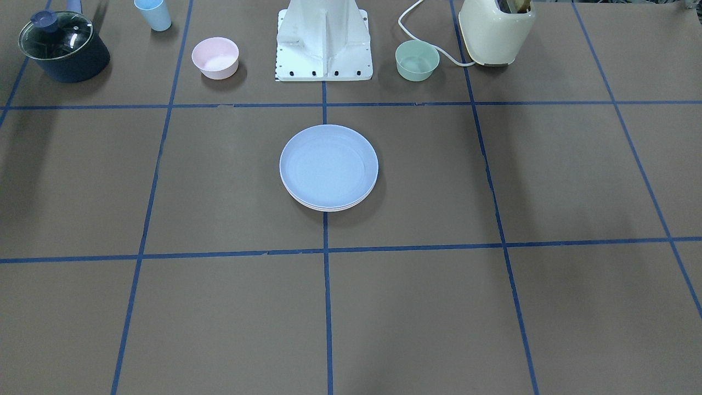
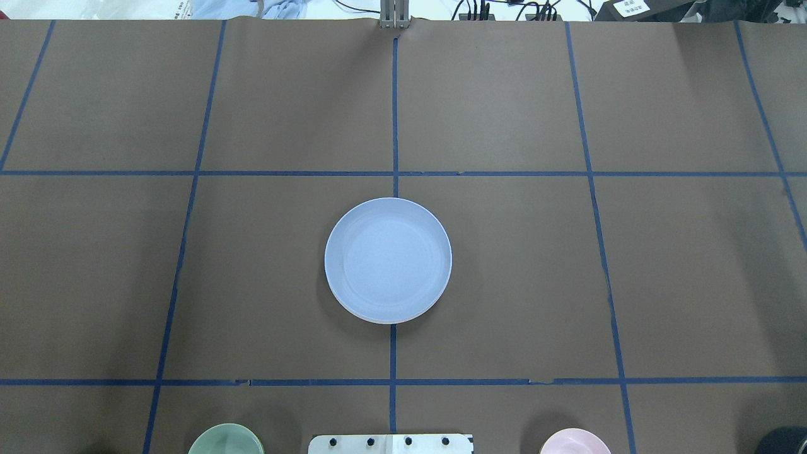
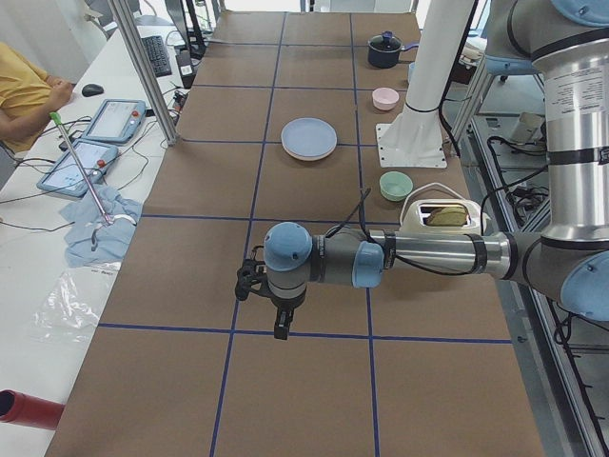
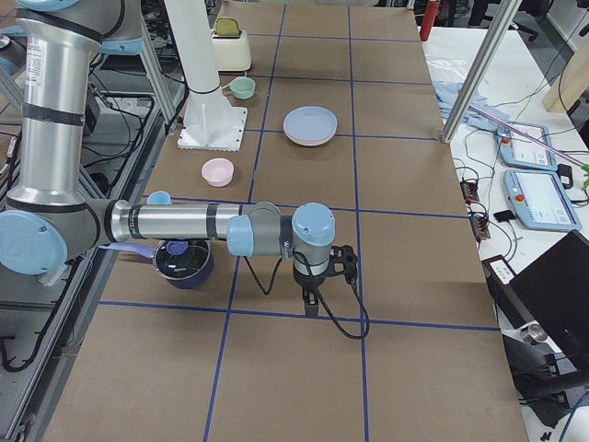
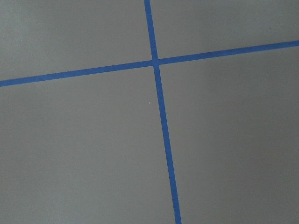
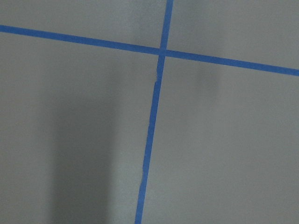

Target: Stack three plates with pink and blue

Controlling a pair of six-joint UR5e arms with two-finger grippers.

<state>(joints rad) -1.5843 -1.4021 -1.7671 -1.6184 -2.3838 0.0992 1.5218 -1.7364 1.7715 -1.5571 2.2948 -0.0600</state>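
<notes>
The light blue plate (image 1: pixel 329 164) lies on top of a stack in the middle of the table, also seen in the overhead view (image 2: pixel 388 258). A pale rim (image 1: pixel 328 208) shows under its near edge. The cream-white plate cannot be made out apart from it. My left gripper (image 3: pixel 282 330) shows only in the exterior left view, pointing down over the table, far from the stack. My right gripper (image 4: pixel 311 308) shows only in the exterior right view, also far from the stack. I cannot tell whether either is open or shut. Both wrist views show only brown table paper and blue tape.
A small pink bowl (image 1: pixel 215 57), a green bowl (image 1: pixel 417 60), a light blue cup (image 1: pixel 153 13), a lidded dark pot (image 1: pixel 63 46) and a cream toaster (image 1: pixel 496 30) stand along the robot's side, around the white base (image 1: pixel 323 44). An operator (image 3: pixel 24 90) sits beside the table.
</notes>
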